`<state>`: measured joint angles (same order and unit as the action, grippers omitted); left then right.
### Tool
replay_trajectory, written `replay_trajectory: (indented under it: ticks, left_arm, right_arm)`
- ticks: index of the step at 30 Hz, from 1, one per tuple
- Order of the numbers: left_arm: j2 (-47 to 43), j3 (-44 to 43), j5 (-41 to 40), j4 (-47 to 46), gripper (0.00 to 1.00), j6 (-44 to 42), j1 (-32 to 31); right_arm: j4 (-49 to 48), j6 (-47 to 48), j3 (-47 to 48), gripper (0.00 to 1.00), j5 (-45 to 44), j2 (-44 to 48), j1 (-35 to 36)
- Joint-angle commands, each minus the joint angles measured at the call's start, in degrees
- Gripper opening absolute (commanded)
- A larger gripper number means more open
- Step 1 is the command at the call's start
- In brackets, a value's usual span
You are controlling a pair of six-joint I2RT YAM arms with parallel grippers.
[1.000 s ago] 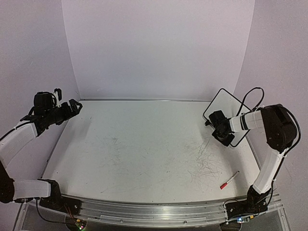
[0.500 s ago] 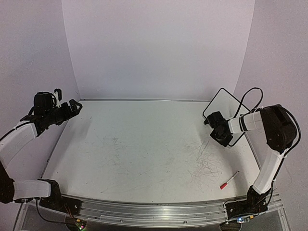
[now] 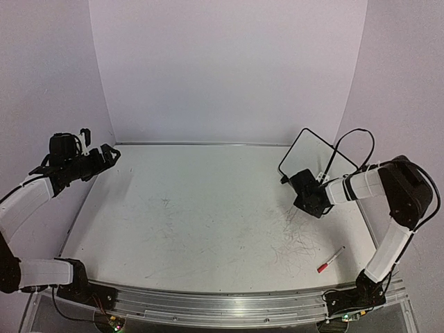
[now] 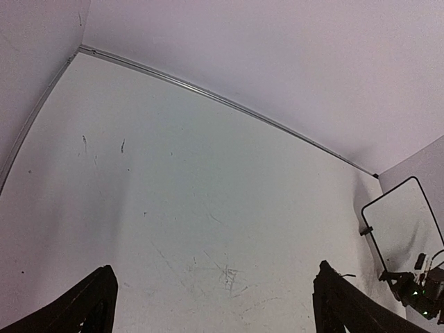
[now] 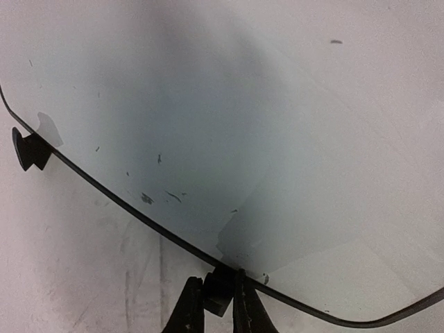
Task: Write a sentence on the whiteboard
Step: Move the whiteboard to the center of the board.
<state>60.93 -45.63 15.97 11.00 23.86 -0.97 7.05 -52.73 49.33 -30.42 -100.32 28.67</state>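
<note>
The whiteboard (image 3: 313, 150) sits tilted at the back right of the table, a small white board with a thin black frame. My right gripper (image 3: 318, 184) is shut on one of its black clip feet (image 5: 220, 288) at the near edge. In the right wrist view the whiteboard (image 5: 243, 125) shows only small dark specks, and its other clip foot (image 5: 29, 149) sits at the left. No sentence shows on it. My left gripper (image 3: 97, 144) hovers open and empty at the far left. Its camera sees the whiteboard (image 4: 406, 222) far off at the right.
A white marker (image 3: 331, 259) with a red cap lies on the scuffed tabletop (image 3: 208, 215) near the front right. A black cable (image 3: 350, 135) loops over the right arm behind the board. Walls close in the back and both sides.
My right gripper closed on the board's clip foot and moved left, dragging the whiteboard leftward toward the table's middle. The left arm stayed still.
</note>
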Motion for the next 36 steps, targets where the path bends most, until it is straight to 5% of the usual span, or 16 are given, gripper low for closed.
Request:
replay_trajectory:
  ticks: [1,9,26,36]
  left_arm:
    - [-0.3,0.7,6.0,-0.4,1.0,-0.6,-0.1]
    - [1.0,2.6,12.7,-0.3,0.95,0.4,-4.1]
    - [16.8,1.2,-2.4,-14.2,0.81,10.6,-45.7]
    - [32.4,-4.9,-12.7,-20.8,0.74,8.7,-56.2]
  right_arm:
    - [-4.2,6.7,-2.3,0.0,1.5,4.0,5.7]
    - [-13.5,11.4,-9.5,0.0,7.5,9.2,12.9]
    - [-26.1,14.3,-24.0,0.01,13.5,17.4,17.5]
    - [-13.0,8.1,-22.2,0.5,8.6,26.8,18.0]
